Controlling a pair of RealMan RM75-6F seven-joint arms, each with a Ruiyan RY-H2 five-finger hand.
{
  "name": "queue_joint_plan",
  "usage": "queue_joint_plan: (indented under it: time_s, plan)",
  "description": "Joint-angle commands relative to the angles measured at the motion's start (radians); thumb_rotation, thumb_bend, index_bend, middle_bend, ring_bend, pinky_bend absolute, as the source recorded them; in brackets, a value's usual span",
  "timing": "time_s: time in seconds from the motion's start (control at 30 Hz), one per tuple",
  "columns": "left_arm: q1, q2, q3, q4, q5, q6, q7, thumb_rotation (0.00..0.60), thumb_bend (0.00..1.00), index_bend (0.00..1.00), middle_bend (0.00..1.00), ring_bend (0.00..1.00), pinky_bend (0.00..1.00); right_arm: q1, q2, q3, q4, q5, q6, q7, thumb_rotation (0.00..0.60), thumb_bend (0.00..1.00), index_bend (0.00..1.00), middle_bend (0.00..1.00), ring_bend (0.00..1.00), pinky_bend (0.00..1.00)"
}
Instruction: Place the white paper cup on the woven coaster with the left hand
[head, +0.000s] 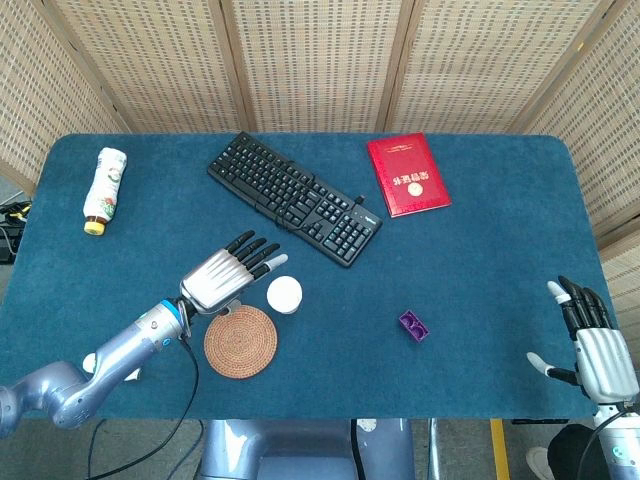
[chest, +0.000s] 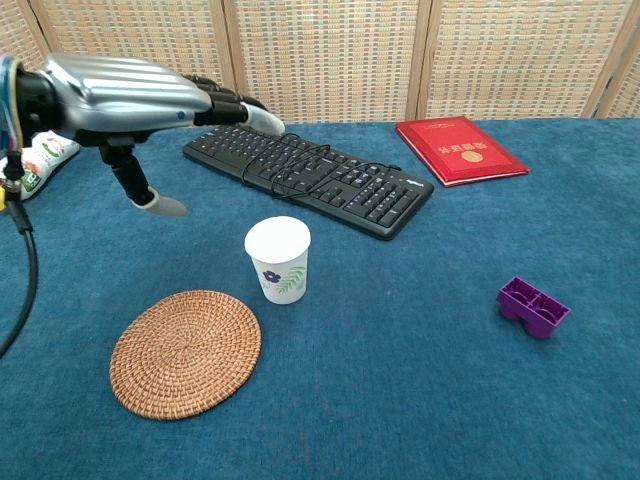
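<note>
The white paper cup (head: 284, 294) (chest: 278, 258) with a leaf print stands upright on the blue table, just right of and beyond the round woven coaster (head: 240, 341) (chest: 186, 351). The coaster is bare. My left hand (head: 224, 274) (chest: 140, 95) hovers open just left of the cup, fingers stretched toward it, above the table and not touching it. My right hand (head: 593, 343) is open at the table's near right corner, far from the cup, and shows only in the head view.
A black keyboard (head: 294, 197) (chest: 306, 176) lies behind the cup. A red book (head: 407, 174) (chest: 460, 149) is at the back right, a small purple block (head: 413, 325) (chest: 533, 307) to the right, a bottle (head: 104, 188) at the back left.
</note>
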Motion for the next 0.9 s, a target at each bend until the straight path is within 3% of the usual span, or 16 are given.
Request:
queue_joint_plan:
  time_s: [0.03,0.5,0.9]
  plan:
    - [-0.053,-0.034,0.02,0.003,-0.098,-0.028,0.084,0.6,0.27,0.0,0.0,0.0,0.0,-0.002,0.001,0.002,0.006,0.004,0.0,0.013,0.6,0.08,0.03,0.0,0.0,0.0]
    - [-0.207,-0.153,0.081,0.066,-0.352,-0.023,0.23,0.6,0.27,0.0,0.0,0.0,0.0,0.0,-0.001,0.012,0.035,0.032,-0.018,0.061,0.6,0.08,0.03,0.0,0.0,0.0]
    - [-0.295,-0.223,0.125,0.121,-0.471,-0.005,0.27,0.6,0.28,0.0,0.0,0.0,0.0,0.001,-0.004,0.018,0.06,0.048,-0.033,0.096,0.6,0.08,0.03,0.0,0.0,0.0]
